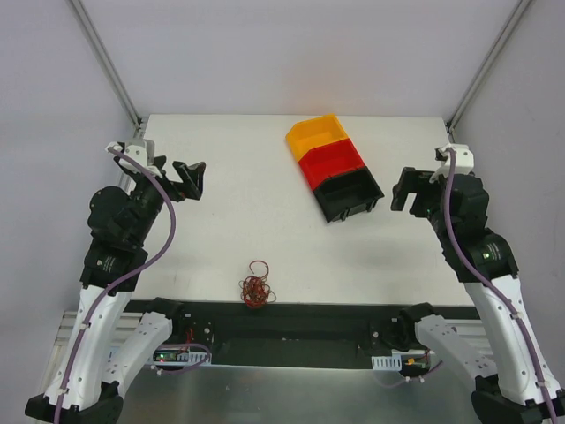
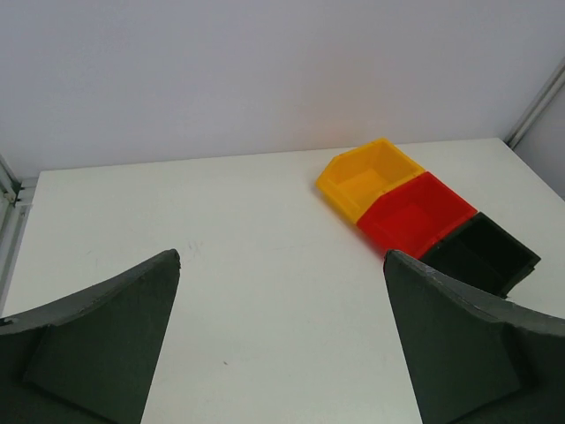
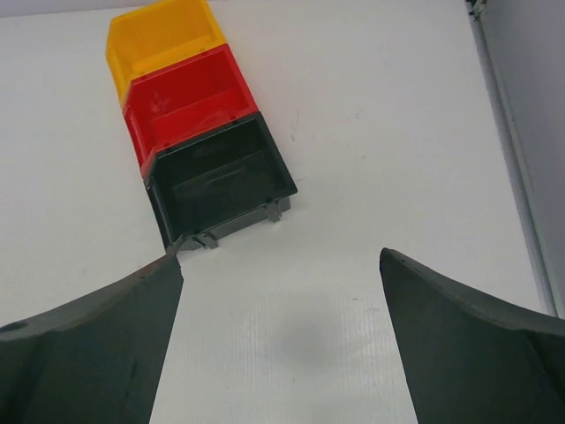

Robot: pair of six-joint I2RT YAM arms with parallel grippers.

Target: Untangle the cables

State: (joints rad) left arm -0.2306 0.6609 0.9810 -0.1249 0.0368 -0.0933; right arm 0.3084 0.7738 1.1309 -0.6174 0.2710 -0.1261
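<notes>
White table [image 1: 221,247] | cables [image 1: 255,287]: small red-orange curly clump; near edge

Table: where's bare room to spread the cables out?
Widest bare patch: table centre, bordered by left gripper, cable tangle and the bin row. Narrow strip between black bin and right gripper. Crowded only at the tangle, near edge.

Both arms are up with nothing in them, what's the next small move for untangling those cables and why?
Probably swing the right gripper down toward the cables, knotted in one clump by the near edge of the table. Both it and the left gripper hang open, away from the clump, though the left looks nearer. Neither wrist view shows the wires.
</notes>
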